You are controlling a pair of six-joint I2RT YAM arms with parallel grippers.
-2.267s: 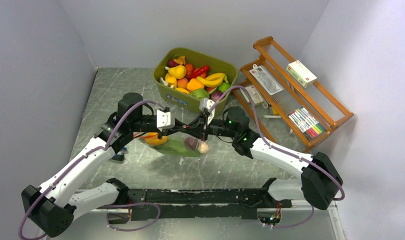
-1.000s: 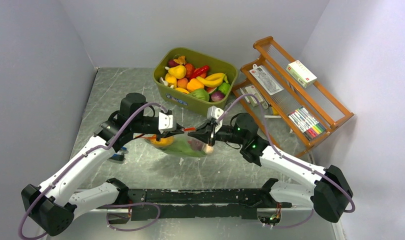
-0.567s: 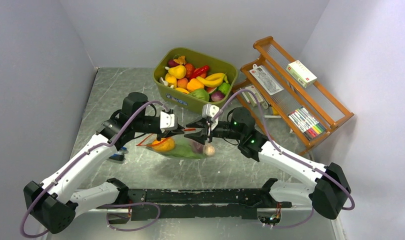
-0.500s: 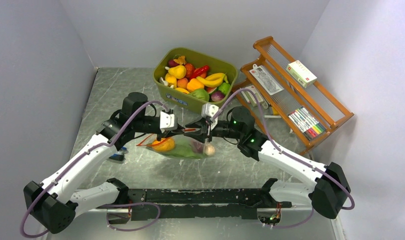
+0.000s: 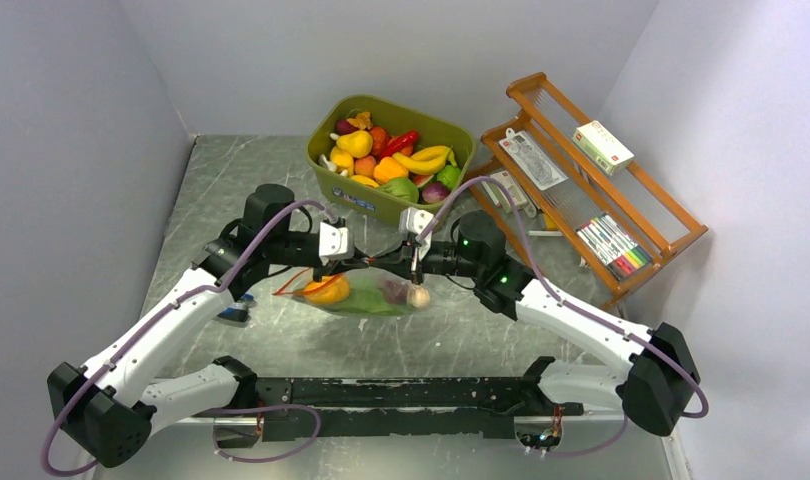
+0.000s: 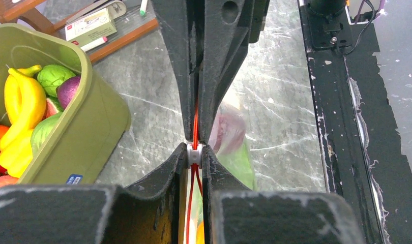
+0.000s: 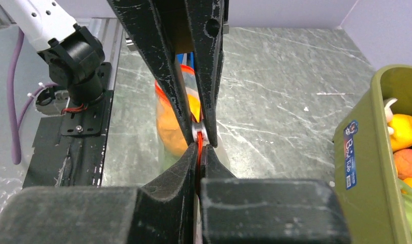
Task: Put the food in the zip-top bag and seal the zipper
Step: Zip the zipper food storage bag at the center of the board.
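Two grips tension the zipper [image 6: 195, 124] for sealing: my left gripper [image 6: 194, 154] pinches its white slider [image 7: 198, 134], my right gripper [image 7: 199, 148] clamps its red strip. Filled zip-top bag [image 5: 366, 296] is just in front of the green tub [image 5: 321, 160].

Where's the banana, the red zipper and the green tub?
banana [image 6: 22, 104]: left wrist view, middle of its yellow curve.
zipper [image 6: 195, 124]: left wrist view, on the thin red strip.
green tub [image 6: 99, 127]: left wrist view, on its outer wall.
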